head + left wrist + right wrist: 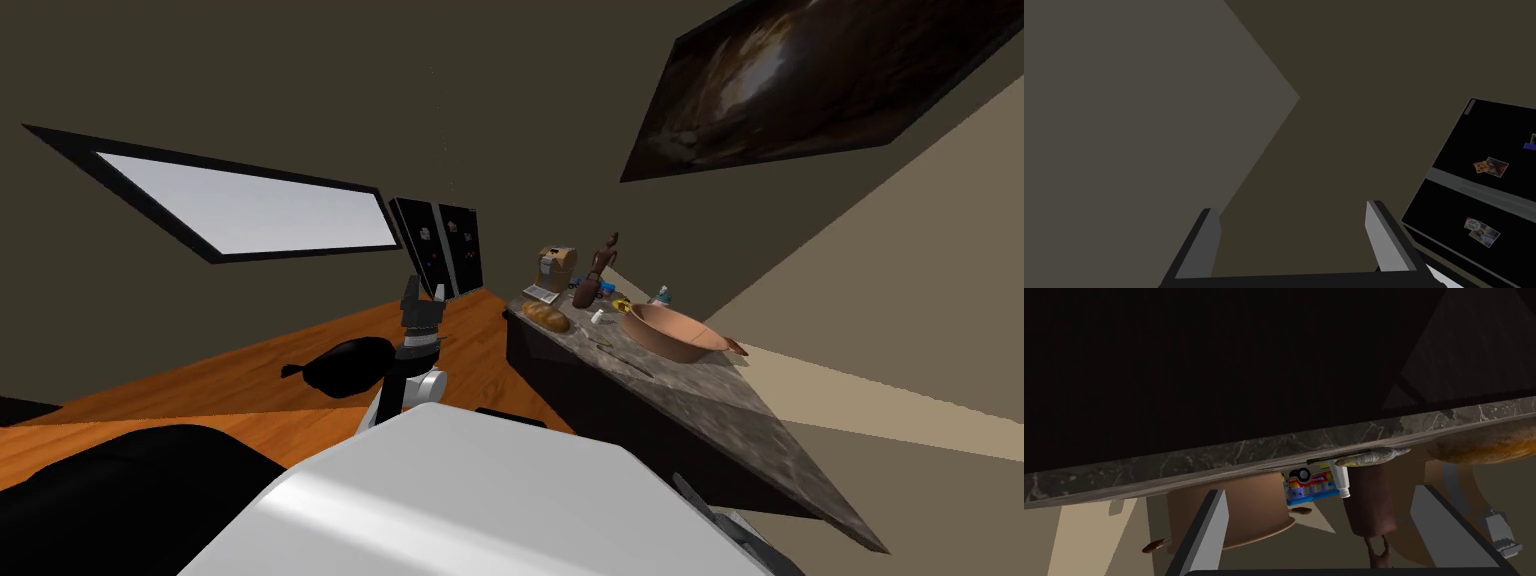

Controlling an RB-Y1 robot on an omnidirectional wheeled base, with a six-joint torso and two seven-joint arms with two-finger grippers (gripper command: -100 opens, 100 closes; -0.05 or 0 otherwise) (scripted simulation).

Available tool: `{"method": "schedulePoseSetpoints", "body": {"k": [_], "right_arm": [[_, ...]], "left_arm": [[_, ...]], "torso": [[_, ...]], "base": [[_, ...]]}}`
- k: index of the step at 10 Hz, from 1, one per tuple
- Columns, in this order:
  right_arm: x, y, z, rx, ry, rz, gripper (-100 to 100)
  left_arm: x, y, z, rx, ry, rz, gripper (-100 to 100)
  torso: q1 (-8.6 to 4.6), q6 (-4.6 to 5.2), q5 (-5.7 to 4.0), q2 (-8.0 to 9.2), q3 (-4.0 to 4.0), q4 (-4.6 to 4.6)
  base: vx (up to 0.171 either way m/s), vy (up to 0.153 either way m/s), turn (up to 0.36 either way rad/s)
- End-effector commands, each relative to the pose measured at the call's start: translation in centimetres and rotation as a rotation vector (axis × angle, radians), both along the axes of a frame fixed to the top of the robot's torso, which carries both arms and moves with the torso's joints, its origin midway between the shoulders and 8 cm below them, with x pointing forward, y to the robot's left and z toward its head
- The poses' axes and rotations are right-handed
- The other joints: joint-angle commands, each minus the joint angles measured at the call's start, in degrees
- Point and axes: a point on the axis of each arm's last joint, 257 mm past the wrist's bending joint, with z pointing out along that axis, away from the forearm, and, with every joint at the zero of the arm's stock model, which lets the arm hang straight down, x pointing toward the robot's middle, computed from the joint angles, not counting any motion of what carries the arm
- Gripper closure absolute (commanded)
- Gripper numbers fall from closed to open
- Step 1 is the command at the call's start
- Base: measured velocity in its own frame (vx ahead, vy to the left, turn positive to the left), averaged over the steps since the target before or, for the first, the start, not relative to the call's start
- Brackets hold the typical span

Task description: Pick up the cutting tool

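Step in hand: approach; the grasp is not yet begun. The knife [1369, 457] lies flat on the marble counter [1174, 464], close to its front edge, between the bowl [672, 332] and the bread loaf [546, 316]. The right gripper [1320, 490] faces that edge, short of the knife, fingers spread wide, empty, touching nothing. The left gripper [1291, 206] is raised, likewise released and empty. Next move, as judged: lift the right hand above the counter top, align the fingers across the handle, then descend.
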Motion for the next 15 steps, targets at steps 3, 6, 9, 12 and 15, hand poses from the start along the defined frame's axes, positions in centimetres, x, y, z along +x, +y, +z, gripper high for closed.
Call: {"method": "schedulePoseSetpoints", "body": {"k": [3,6,9,12,15], "right_arm": [[-6.1,-2.7,-1.5,-0.096,0.178,0.052,-100],[-11.0,-4.7,-2.2,-0.162,0.328,0.104,-100],[-16.3,-6.3,-2.2,-0.206,0.48,0.159,-100],[-20.5,-7.6,-1.8,-0.235,0.611,0.229,-100],[-23.5,-8.4,-1.3,-0.25,0.717,0.306,-100]], "left_arm": [[0.0,0.0,0.0,0.0,0.0,0.0,0],[0.0,0.0,0.0,0.0,0.0,0.0,0],[0.0,0.0,0.0,0.0,0.0,0.0,0],[0.0,0.0,0.0,0.0,0.0,0.0,0],[0.0,0.0,0.0,0.0,0.0,0.0,0]], "torso": [[0.0,0.02,0.0,-0.02,-0.01,0.0],[0.02,-0.05,0.01,-0.08,-0.05,-0.02],[-0.02,-0.02,0.0,-0.15,-0.09,-0.03],[0.01,-0.01,0.0,-0.27,-0.15,-0.06],[-0.08,-0.04,-0.02,-0.33,-0.2,-0.07]], "base": [[0.018,-0.008,0.282],[0.028,-0.012,0.328],[0.05,-0.024,0.27],[0.068,-0.022,0.289],[0.08,-0.051,0.307]]}}
